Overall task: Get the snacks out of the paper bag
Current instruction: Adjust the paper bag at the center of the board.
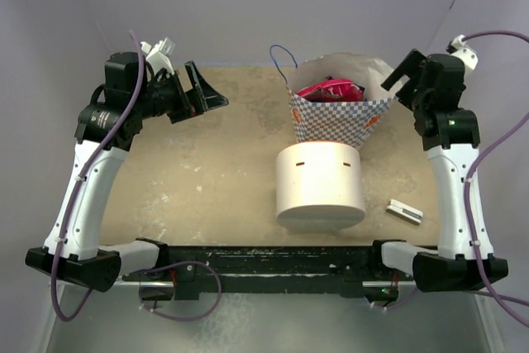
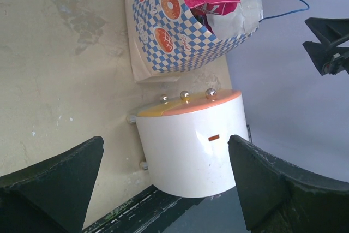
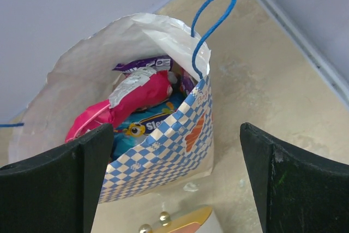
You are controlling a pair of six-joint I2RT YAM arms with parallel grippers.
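The blue-and-white checkered paper bag (image 1: pixel 337 117) stands open at the back middle of the table, white inside, with thin blue cord handles. It holds the snacks (image 1: pixel 329 89): a pink packet (image 3: pixel 136 99), a blue packet (image 3: pixel 144 124) and a purple one (image 3: pixel 150 65) show in the right wrist view. The bag also shows in the left wrist view (image 2: pixel 180 36). My left gripper (image 1: pixel 207 93) is open and empty, far left of the bag, above the table. My right gripper (image 1: pixel 390 80) is open and empty, raised just right of the bag's mouth.
A large white cylinder (image 1: pixel 320 186) with an orange-yellow face toward the bag stands right in front of the bag. A small grey flat bar (image 1: pixel 404 212) lies at the front right. The black rail (image 1: pixel 273 258) runs along the near edge.
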